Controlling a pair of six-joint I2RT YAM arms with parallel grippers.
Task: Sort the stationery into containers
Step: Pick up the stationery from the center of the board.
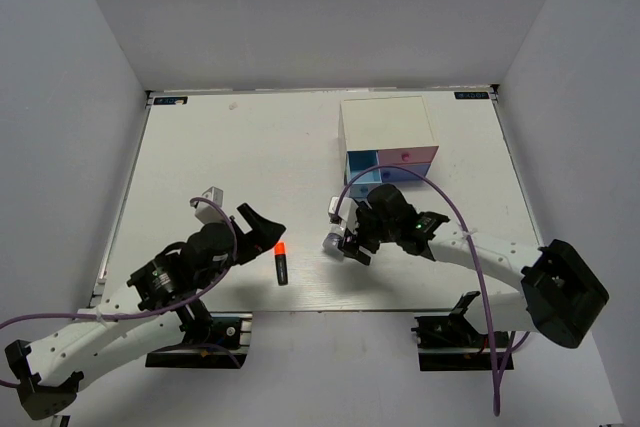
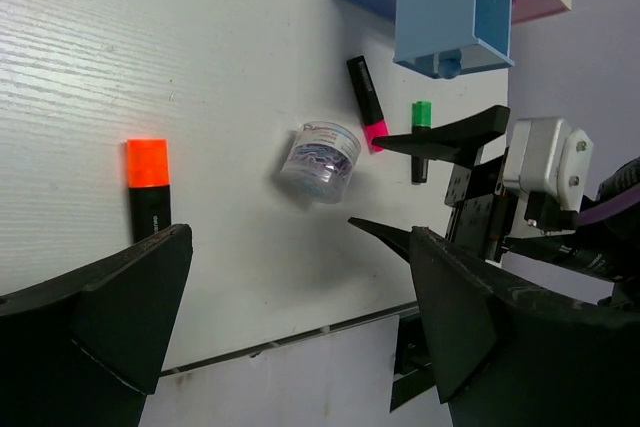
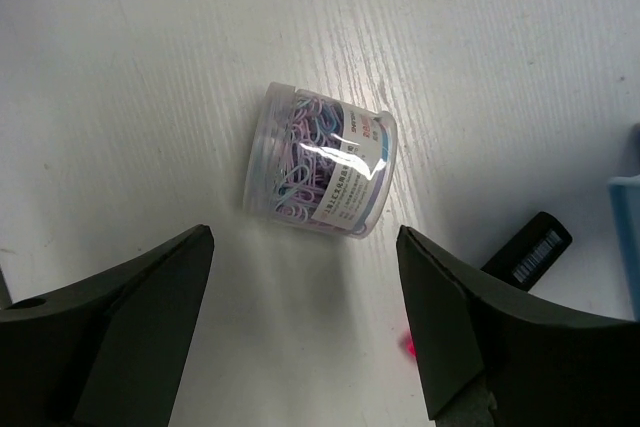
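Observation:
A clear round tub of paper clips (image 3: 320, 162) lies on its side on the white table, also in the top view (image 1: 331, 243). My right gripper (image 3: 305, 277) is open and hovers just above it, touching nothing. An orange-capped marker (image 1: 281, 262) lies just right of my left gripper (image 1: 258, 227), which is open and empty. In the left wrist view the orange marker (image 2: 148, 192), the tub (image 2: 322, 160), a pink-capped marker (image 2: 367, 104) and a green-capped marker (image 2: 420, 137) lie before the pulled-out blue drawer (image 2: 450, 7). The pink stubby pen is in both wrist views.
The white-topped cabinet (image 1: 388, 125) stands at the back right, its pink drawer (image 1: 415, 157) shut. The right arm's purple cable (image 1: 462, 222) loops over the table. The table's near edge (image 1: 330, 309) lies nearer to me than both grippers.

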